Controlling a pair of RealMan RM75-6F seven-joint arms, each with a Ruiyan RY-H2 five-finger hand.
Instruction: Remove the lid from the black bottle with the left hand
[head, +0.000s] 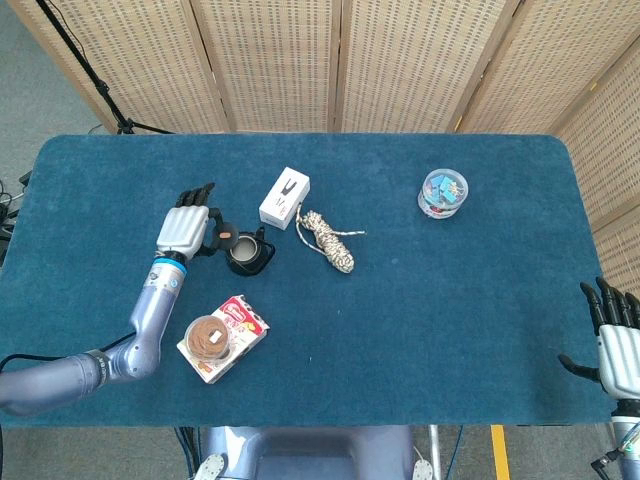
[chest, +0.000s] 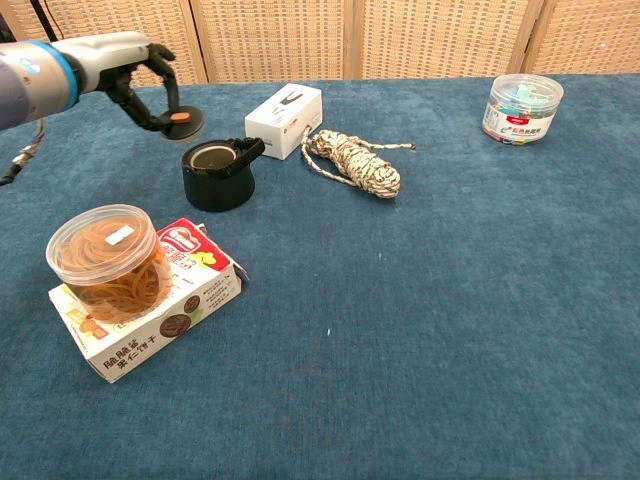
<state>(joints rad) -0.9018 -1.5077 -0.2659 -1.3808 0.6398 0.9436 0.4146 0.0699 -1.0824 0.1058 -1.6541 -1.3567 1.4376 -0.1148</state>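
Observation:
The short black bottle (head: 246, 253) (chest: 217, 176) stands open on the blue table, its mouth showing a brownish inside. My left hand (head: 186, 231) (chest: 141, 88) is raised up and to the left of the bottle and pinches the lid (chest: 183, 123) (head: 225, 238), a dark disc with an orange spot on top. The lid hangs clear of the bottle. My right hand (head: 619, 340) hangs above the table's near right corner, fingers spread, holding nothing.
A white box (head: 284, 198) and a coil of rope (head: 329, 240) lie right of the bottle. A jar of rubber bands (chest: 103, 262) sits on a snack box (chest: 160, 299) near the front left. A clear tub (head: 443, 192) stands far right.

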